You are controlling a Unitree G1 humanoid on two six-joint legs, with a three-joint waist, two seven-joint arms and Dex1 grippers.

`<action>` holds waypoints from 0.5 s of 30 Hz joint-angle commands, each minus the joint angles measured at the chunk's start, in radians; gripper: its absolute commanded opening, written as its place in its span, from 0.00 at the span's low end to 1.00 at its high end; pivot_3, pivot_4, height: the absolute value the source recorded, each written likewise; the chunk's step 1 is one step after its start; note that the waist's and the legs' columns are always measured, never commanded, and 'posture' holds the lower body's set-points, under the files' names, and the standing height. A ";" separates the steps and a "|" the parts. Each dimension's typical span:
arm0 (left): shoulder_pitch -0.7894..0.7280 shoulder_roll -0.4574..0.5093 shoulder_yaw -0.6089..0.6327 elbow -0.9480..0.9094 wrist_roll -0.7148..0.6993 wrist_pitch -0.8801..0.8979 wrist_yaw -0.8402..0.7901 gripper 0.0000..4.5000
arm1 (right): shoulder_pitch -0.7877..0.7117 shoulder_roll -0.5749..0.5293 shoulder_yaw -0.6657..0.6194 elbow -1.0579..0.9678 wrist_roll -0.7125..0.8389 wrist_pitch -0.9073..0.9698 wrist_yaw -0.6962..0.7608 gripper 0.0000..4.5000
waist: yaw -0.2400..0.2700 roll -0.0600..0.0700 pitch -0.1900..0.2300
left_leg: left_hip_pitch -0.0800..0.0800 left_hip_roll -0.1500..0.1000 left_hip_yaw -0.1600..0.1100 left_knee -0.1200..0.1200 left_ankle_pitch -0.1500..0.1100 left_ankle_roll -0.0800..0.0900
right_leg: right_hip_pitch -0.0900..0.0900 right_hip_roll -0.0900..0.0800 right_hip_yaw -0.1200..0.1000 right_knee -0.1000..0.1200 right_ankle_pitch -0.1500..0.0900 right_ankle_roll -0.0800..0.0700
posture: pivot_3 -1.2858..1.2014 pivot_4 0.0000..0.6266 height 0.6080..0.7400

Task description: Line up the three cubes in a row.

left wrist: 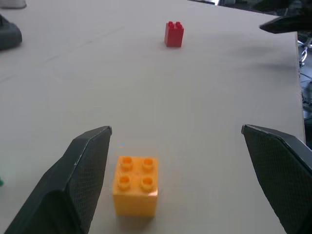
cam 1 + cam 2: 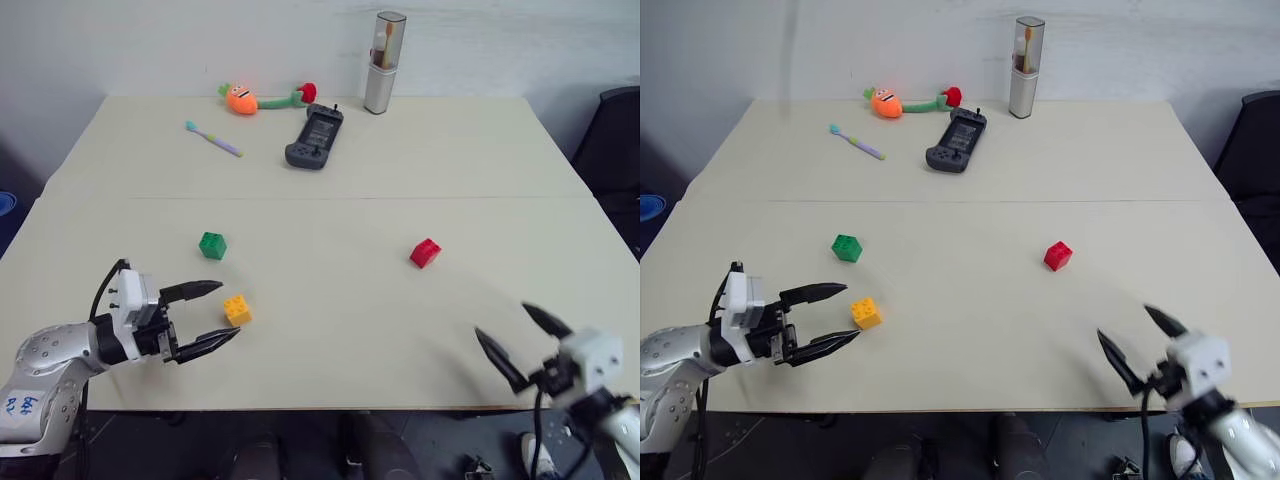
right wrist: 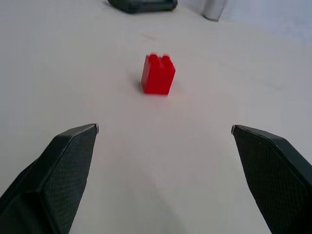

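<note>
Three small studded cubes lie apart on the pale table (image 2: 330, 180). The green cube (image 2: 212, 245) is left of centre, the yellow-orange cube (image 2: 237, 310) sits nearer the front, and the red cube (image 2: 425, 253) is to the right. My left gripper (image 2: 221, 312) is open, its black fingers spread on either side of the yellow-orange cube (image 1: 135, 185) without touching it. My right gripper (image 2: 522, 340) hovers open at the front right edge, pointing toward the red cube (image 3: 158, 74), which lies well ahead of its fingertips.
At the back of the table lie an orange plush carrot (image 2: 240, 98), a toothbrush (image 2: 214, 139), a dark game controller (image 2: 315, 137) and an upright grey toothbrush case (image 2: 383, 62). A dark chair (image 2: 612, 150) stands beyond the table's right edge.
</note>
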 commanded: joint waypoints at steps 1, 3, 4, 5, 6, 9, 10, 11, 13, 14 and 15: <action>-0.042 -0.004 -0.040 -0.010 0.005 0.026 0.007 1.00 | -0.187 -0.063 0.068 0.022 -0.018 0.158 -0.051 1.00 | 0.000 0.000 0.000 | -0.001 0.000 0.000 0.000 0.001 0.000 | -0.001 0.000 0.000 0.001 0.000 0.000 | 0.52 0.24 1.00; -0.075 -0.018 -0.060 -0.016 0.005 0.031 0.025 1.00 | -0.329 -0.097 0.133 0.096 -0.035 0.275 -0.053 1.00 | 0.006 0.000 0.000 | -0.002 0.000 -0.001 -0.001 0.003 -0.005 | -0.003 0.000 0.000 0.002 0.000 -0.001 | 0.52 0.24 1.00; -0.086 -0.023 -0.068 -0.020 0.009 0.033 0.032 1.00 | -0.383 -0.107 0.158 0.128 -0.040 0.314 -0.052 1.00 | 0.012 0.000 0.000 | -0.002 0.000 -0.002 -0.001 0.004 -0.006 | -0.003 0.001 -0.001 0.001 -0.001 -0.001 | 0.52 0.24 1.00; -0.094 -0.027 -0.075 -0.024 0.012 0.037 0.038 1.00 | -0.424 -0.107 0.171 0.156 -0.040 0.344 -0.056 1.00 | 0.016 0.000 0.000 | -0.004 0.000 -0.002 -0.001 0.004 -0.006 | -0.004 0.001 -0.001 0.001 -0.001 -0.001 | 0.52 0.24 1.00; -0.101 -0.032 -0.078 -0.027 0.017 0.038 0.046 1.00 | -0.472 -0.106 0.194 0.195 -0.043 0.366 -0.047 1.00 | 0.018 0.000 0.000 | -0.005 0.000 -0.002 -0.001 0.004 -0.006 | -0.005 0.001 -0.002 0.001 -0.001 -0.001 | 0.52 0.24 1.00; -0.113 -0.040 -0.088 -0.029 0.030 0.032 0.059 1.00 | -0.580 -0.106 0.255 0.304 -0.061 0.413 -0.018 1.00 | 0.016 0.000 0.000 | -0.007 0.000 -0.002 0.001 0.005 -0.005 | -0.005 0.000 -0.002 0.001 -0.001 -0.001 | 0.52 0.24 1.00; -0.114 -0.042 -0.088 -0.030 0.035 0.028 0.062 1.00 | -0.604 -0.102 0.265 0.340 -0.067 0.422 -0.020 1.00 | 0.016 0.000 0.000 | -0.007 -0.001 -0.002 0.002 0.005 -0.004 | -0.005 -0.001 -0.002 0.000 0.000 0.000 | 0.52 0.24 1.00; -0.116 -0.044 -0.088 -0.032 0.039 0.026 0.066 1.00 | -0.623 -0.098 0.271 0.374 -0.076 0.416 -0.022 1.00 | 0.016 0.000 0.000 | -0.008 -0.001 -0.002 0.003 0.004 -0.003 | -0.005 -0.001 -0.002 0.000 0.000 0.000 | 0.52 0.24 1.00; -0.117 -0.047 -0.088 -0.035 0.047 0.022 0.075 1.00 | -0.659 -0.086 0.278 0.437 -0.092 0.386 -0.026 1.00 | 0.016 0.000 0.000 | -0.008 -0.001 -0.002 0.003 0.004 -0.003 | -0.005 -0.001 -0.002 0.000 0.000 0.000 | 0.52 0.24 1.00; -0.115 -0.049 -0.088 -0.039 0.048 0.023 0.080 1.00 | -0.673 -0.080 0.282 0.463 -0.097 0.372 -0.020 1.00 | 0.015 0.000 0.000 | -0.008 -0.001 -0.002 0.003 0.004 -0.003 | -0.005 -0.001 -0.002 0.000 0.000 0.000 | 0.52 0.24 1.00; -0.114 -0.050 -0.088 -0.045 0.048 0.026 0.084 1.00 | -0.681 -0.076 0.283 0.479 -0.097 0.356 -0.008 0.96 | 0.015 0.000 0.000 | -0.008 -0.001 -0.002 0.003 0.004 -0.003 | -0.005 -0.001 -0.002 0.000 0.000 0.000 | 0.52 0.24 1.00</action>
